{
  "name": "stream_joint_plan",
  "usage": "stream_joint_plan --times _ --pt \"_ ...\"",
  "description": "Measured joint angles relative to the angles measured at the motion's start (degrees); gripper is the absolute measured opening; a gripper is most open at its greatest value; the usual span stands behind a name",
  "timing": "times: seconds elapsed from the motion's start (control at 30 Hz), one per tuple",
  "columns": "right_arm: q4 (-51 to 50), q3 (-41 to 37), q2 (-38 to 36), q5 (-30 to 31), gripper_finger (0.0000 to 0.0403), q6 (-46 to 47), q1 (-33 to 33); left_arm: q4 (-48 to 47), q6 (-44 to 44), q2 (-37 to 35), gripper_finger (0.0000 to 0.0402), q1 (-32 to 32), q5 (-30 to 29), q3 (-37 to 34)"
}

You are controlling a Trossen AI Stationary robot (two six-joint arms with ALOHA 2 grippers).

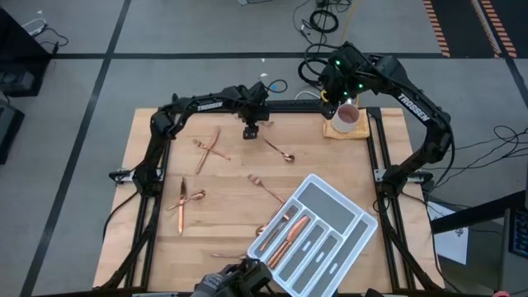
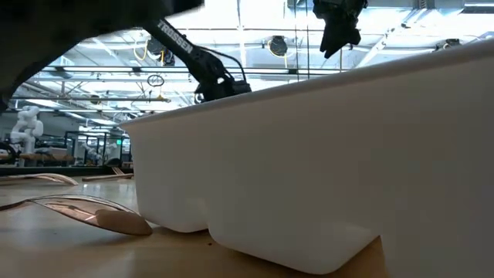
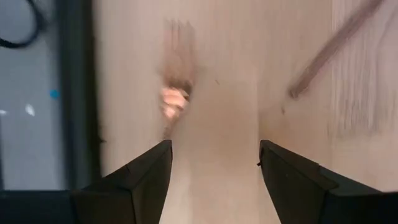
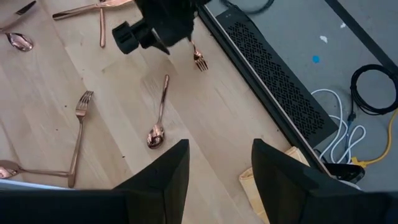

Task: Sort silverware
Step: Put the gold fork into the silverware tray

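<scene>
One wooden table (image 1: 157,247). Two dark arms, each lettered "TROSSEN". One white divided tray (image 1: 346,206), lower right of the high view, holding a few copper pieces; exact number unclear. One white mug (image 1: 347,117), upper right. Nine loose silverware (image 1: 266,188) pieces: crossed pair upper left, knife and spoon at left, spoon and fork at centre, a spoon against the tray's left edge, one at the bottom edge, one small fork (image 4: 199,60) top centre under the left gripper (image 3: 214,146), whose fingers are spread, empty. Right gripper (image 4: 221,146), above the mug's corner, likewise spread and empty.

Glossy copper-toned metal silverware (image 1: 278,150) on a matt pale wood counter (image 1: 223,198) (visible grain); smooth white plastic tray (image 1: 360,224).
</scene>
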Motion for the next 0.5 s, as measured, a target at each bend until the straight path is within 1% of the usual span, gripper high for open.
stream_joint_plan --times 0.2,0.27,0.33,0.4,0.5 --pt "0.0 0.0 0.0 -0.01 0.0161 0.84 0.01 1.46 1.55 1.96 0.0247 -0.26 0.11 -0.01" --pt "-0.02 0.0 0.0 -0.01 0.0161 1.37 0.04 1.81 2.02 1.99 0.0246 -0.31 -0.78 0.07" --pt "-0.02 0.0 0.0 -0.03 0.0161 1.76 0.04 -0.62 1.73 2.08 0.0246 -0.28 -2.25 1.36" --pt "-0.02 0.0 0.0 -0.03 0.0161 1.82 0.04 -3.21 2.11 2.07 0.0246 -0.05 -2.32 3.01" --pt "0.0 0.0 0.0 -0.03 0.0161 1.46 0.04 -2.31 3.64 2.05 0.0246 1.07 -1.89 4.68"
